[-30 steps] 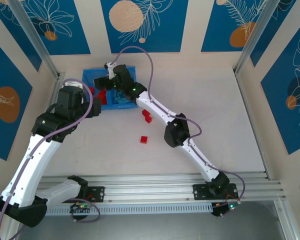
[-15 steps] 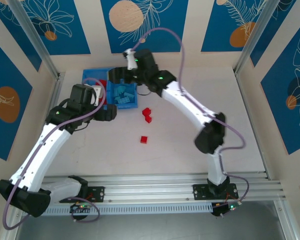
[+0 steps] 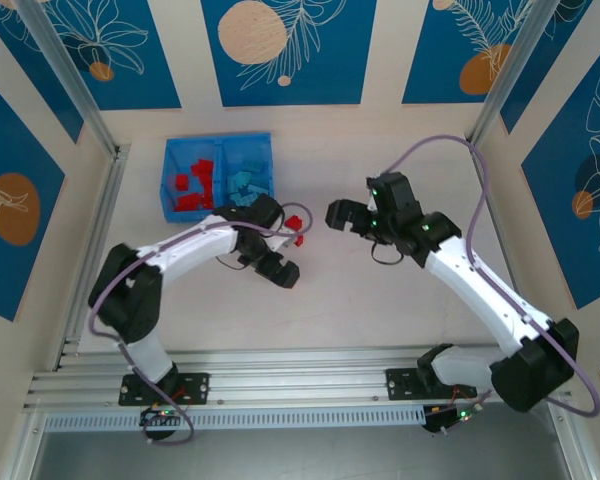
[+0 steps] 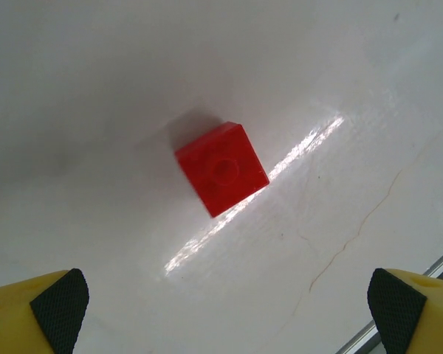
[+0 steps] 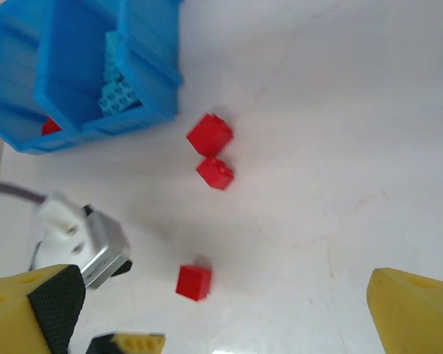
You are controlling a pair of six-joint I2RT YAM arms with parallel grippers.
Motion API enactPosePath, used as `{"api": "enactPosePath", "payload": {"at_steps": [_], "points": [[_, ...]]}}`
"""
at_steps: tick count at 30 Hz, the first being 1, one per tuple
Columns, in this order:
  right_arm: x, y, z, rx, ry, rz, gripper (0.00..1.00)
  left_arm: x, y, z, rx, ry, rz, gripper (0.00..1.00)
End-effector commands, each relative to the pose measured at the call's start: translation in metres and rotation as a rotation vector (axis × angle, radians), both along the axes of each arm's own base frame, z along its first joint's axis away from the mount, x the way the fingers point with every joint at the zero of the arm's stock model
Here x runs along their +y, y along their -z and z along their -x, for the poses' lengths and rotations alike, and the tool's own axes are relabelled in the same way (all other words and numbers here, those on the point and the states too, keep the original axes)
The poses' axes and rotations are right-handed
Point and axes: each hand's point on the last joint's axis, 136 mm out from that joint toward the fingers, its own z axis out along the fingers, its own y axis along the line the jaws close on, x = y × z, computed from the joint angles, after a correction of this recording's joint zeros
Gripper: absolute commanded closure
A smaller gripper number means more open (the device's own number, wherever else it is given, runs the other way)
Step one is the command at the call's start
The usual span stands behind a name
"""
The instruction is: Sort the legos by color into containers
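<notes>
The blue tray (image 3: 169, 168) stands at the back left, with red legos (image 3: 193, 186) in its left compartment and light blue legos (image 3: 244, 183) in the right one. A single red lego (image 4: 221, 168) lies on the table just ahead of my left gripper (image 4: 225, 321), which is open and empty above it. My left gripper (image 3: 280, 271) covers that brick in the top view. A pair of red legos (image 5: 213, 153) lies beside the tray (image 5: 152, 65); the single one (image 5: 193, 282) sits nearer. My right gripper (image 3: 338, 214) hovers open and empty mid-table.
The left arm's wrist camera (image 5: 85, 243) and a yellow finger (image 5: 129, 343) show in the right wrist view, next to the single red lego. Metal rails (image 3: 310, 375) run along the near edge. Wall posts stand at the back corners.
My right arm has pulled back from over the tray to mid-table. My left arm has swung from beside the tray out over the single red lego.
</notes>
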Motion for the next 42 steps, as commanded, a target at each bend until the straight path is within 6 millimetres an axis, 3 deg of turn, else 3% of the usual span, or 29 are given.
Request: {"api": "enactPosePath", "payload": {"at_steps": [1,9,17,23,26,36,39,42], "points": [[-0.023,0.007,0.017,0.041,0.118,0.0,0.01,-0.022,0.009,0.001,0.018,0.074,0.033,0.0],[-0.029,0.02,0.029,0.075,0.138,-0.004,0.01,-0.031,0.042,-0.005,0.076,0.013,0.02,0.01],[-0.01,0.04,0.04,0.167,-0.004,0.01,0.0,-0.011,0.066,-0.024,-0.007,0.0,-0.131,0.33],[-0.01,0.049,0.052,0.222,-0.027,0.017,0.0,0.009,0.07,-0.027,-0.042,-0.011,-0.232,0.53],[-0.006,0.052,0.053,0.228,-0.036,0.003,0.01,0.013,0.065,-0.032,-0.077,-0.016,-0.244,0.59],[0.004,0.058,0.048,0.257,-0.051,-0.006,0.0,0.0,0.042,-0.039,-0.133,-0.001,-0.143,0.68],[0.008,0.052,0.045,0.245,-0.071,-0.01,0.0,0.005,0.022,-0.048,-0.165,-0.056,-0.119,0.7],[0.016,0.046,0.042,0.23,-0.099,-0.02,0.0,0.019,-0.011,-0.067,-0.204,-0.147,-0.086,0.7]]}}
